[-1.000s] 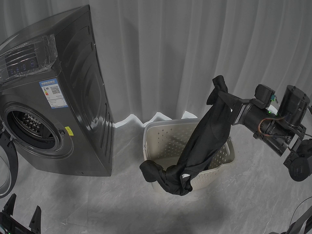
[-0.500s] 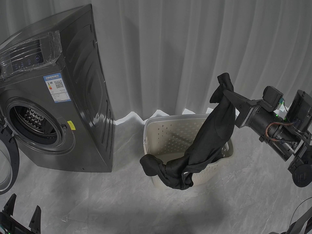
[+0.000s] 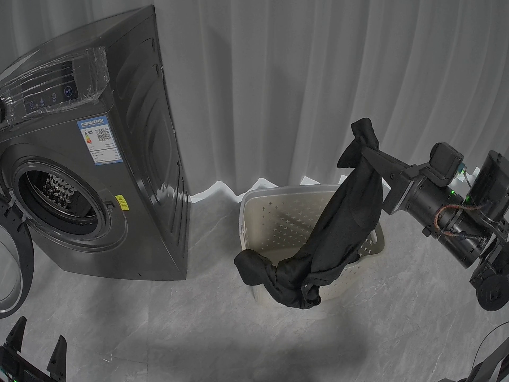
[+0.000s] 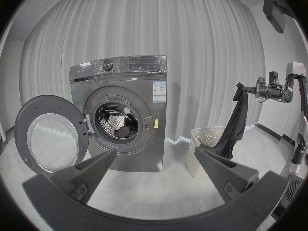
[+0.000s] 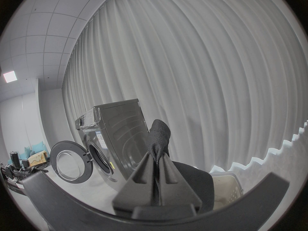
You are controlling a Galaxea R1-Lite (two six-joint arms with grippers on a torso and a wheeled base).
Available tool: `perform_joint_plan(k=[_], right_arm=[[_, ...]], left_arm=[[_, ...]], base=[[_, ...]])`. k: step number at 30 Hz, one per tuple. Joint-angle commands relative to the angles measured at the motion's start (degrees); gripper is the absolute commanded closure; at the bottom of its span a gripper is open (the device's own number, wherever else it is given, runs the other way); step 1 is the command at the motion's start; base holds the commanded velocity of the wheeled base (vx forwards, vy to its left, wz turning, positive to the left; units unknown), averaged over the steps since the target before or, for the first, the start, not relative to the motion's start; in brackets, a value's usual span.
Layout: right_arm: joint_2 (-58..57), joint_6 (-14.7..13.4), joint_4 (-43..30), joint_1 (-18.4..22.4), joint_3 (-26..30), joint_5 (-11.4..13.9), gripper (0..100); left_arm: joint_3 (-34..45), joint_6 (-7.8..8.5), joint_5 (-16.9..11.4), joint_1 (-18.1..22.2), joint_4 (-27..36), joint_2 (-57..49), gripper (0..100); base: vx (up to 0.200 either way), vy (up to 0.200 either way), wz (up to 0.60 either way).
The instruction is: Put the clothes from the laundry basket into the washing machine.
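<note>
My right gripper [image 3: 368, 152] is shut on the top of a long black garment [image 3: 339, 224], held high above the white laundry basket [image 3: 265, 213]. The garment's lower end [image 3: 270, 279] drapes over the basket's near rim. In the right wrist view the cloth [image 5: 158, 137] sticks up between the closed fingers [image 5: 146, 177]. The grey washing machine [image 3: 106, 149] stands at the left with its door [image 4: 48, 133] swung open; dark clothes [image 4: 123, 131] lie in the drum. My left gripper [image 4: 154, 166] is open and low, at the bottom left of the head view [image 3: 37, 346].
A white curtain [image 3: 318, 54] hangs behind the machine and basket. Grey floor [image 3: 175, 324] lies open between me, the machine and the basket. The machine's open door [image 3: 13, 271] juts out at the far left.
The head camera has shifted, so machine and basket sit slightly further right. My right gripper has stayed at about the same height with the garment, whose lower end still rests on the basket rim.
</note>
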State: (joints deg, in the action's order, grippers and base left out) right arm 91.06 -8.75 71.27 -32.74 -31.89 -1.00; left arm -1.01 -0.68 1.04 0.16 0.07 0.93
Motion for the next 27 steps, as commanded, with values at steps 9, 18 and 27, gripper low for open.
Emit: perform_joint_plan(k=[9, 18, 27], right_arm=[[0.08, -0.04, 1.16, -1.8, 0.07, 0.3, 100], [0.34, 0.05, 1.16, -2.06, 0.43, 0.38, 100], [0.52, 0.05, 1.33, -2.68, 0.34, 0.38, 100]], left_arm=[[1.01, -0.02, 0.02, 0.02, 0.01, -0.93, 0], [1.01, -0.02, 0.02, 0.02, 0.01, -0.93, 0], [1.01, -0.02, 0.02, 0.02, 0.01, -0.93, 0]], base=[[0.0, 0.2, 0.0], [0.0, 0.2, 0.0], [0.0, 0.2, 0.0]])
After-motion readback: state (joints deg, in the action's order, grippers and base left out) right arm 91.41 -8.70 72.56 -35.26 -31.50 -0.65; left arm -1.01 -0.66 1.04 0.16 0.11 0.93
